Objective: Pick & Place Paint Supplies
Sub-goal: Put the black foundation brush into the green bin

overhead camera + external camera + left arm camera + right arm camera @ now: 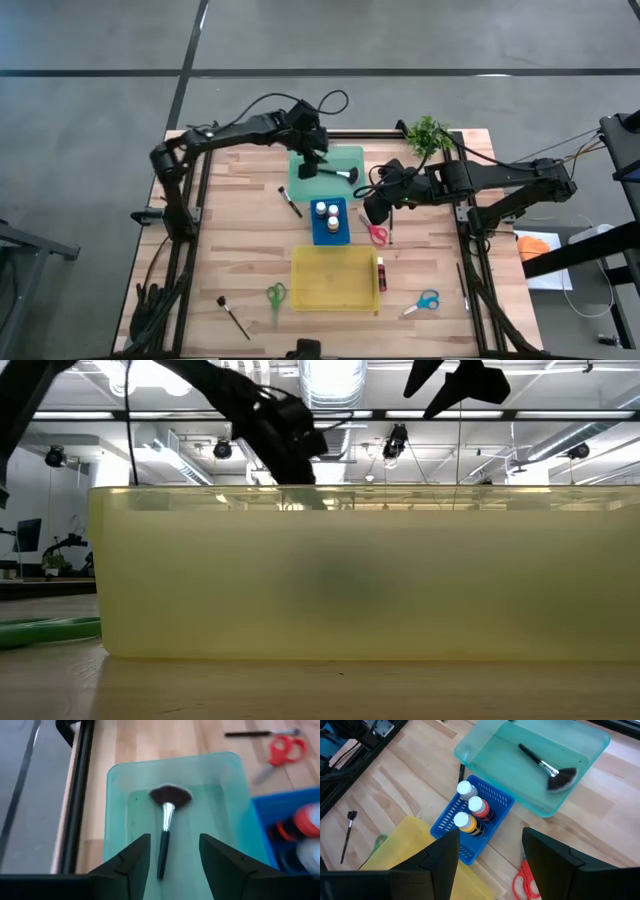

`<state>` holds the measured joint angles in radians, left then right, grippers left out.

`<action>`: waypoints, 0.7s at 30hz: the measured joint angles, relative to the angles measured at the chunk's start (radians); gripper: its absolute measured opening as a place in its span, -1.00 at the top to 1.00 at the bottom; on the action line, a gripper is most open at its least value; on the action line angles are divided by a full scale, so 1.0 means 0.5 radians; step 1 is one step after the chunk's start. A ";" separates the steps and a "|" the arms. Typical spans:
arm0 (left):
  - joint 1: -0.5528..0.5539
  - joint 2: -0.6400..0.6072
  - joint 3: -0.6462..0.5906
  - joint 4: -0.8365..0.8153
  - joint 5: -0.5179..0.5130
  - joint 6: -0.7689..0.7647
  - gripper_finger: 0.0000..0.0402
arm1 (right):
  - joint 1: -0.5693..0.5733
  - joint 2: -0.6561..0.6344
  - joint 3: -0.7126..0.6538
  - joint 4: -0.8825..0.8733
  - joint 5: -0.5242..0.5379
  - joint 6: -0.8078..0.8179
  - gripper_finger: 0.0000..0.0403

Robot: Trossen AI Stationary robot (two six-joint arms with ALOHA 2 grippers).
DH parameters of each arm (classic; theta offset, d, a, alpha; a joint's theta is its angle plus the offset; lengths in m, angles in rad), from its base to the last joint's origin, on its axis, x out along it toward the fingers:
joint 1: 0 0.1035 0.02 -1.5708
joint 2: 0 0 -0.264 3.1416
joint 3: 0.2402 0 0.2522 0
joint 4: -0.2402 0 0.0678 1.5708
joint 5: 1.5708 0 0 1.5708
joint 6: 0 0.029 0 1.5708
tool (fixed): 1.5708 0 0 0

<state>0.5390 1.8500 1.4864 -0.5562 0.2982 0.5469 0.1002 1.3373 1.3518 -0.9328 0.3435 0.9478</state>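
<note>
- Fan brush (166, 815): lying flat inside the green tray (230, 810), bristles spread, black handle pointing toward the left hand; free of any grip.
- Left hand (172, 857): above the green tray, directly over the brush handle; fingers (134, 860) parted, one on each side of the handle, holding nothing.
- Green tray: at the far middle of the counter (240, 240), just beside the blue basket (492, 800).
- Paint bottles (470, 810): three, white-capped, upright in a cluster inside the blue basket.
- Yellow tray (335, 278): near side of the blue basket.
- Red scissors (375, 232): flat on the counter beside the blue basket, below the right hand.
- Right hand (490, 862): raised above the counter near the blue basket; fingers spread, gripping nothing.
- Green scissors (276, 296), blue scissors (425, 301): flat on the counter, on opposite sides of the yellow tray.
- Thin brushes (233, 315): loose on the counter, well apart.
- Magenta paint bottle (381, 274): lying on the counter, just beside the yellow tray.
</note>
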 joint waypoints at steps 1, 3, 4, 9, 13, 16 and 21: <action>0.010 -0.053 -0.010 -0.076 -0.005 0.044 0.11 | 0.001 0.000 0.000 0.001 0.000 0.001 -0.06; 0.030 -0.162 -0.056 -0.253 -0.021 0.116 0.11 | 0.001 0.000 0.000 0.001 0.000 0.004 -0.06; 0.045 -0.224 -0.092 -0.322 -0.026 0.145 0.12 | 0.001 0.000 0.000 0.003 0.000 0.005 -0.06; 0.092 -0.568 -0.493 -0.464 -0.024 0.177 0.23 | 0.001 0.000 0.000 0.012 0.001 0.007 -0.06; 0.094 -0.853 -0.950 -0.300 -0.012 0.172 0.35 | 0.025 -0.001 0.000 0.012 0.024 0.034 -0.06; 0.094 -1.014 -1.277 0.006 -0.078 0.172 0.39 | 0.049 -0.001 0.000 0.015 0.031 0.063 -0.06; 0.098 -1.097 -1.601 0.428 -0.176 0.173 0.39 | 0.092 -0.001 0.000 0.017 0.034 0.124 -0.06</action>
<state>0.5882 1.3016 0.6862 -0.3421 0.2104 0.6334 0.1461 1.3369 1.3518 -0.9245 0.3603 1.0096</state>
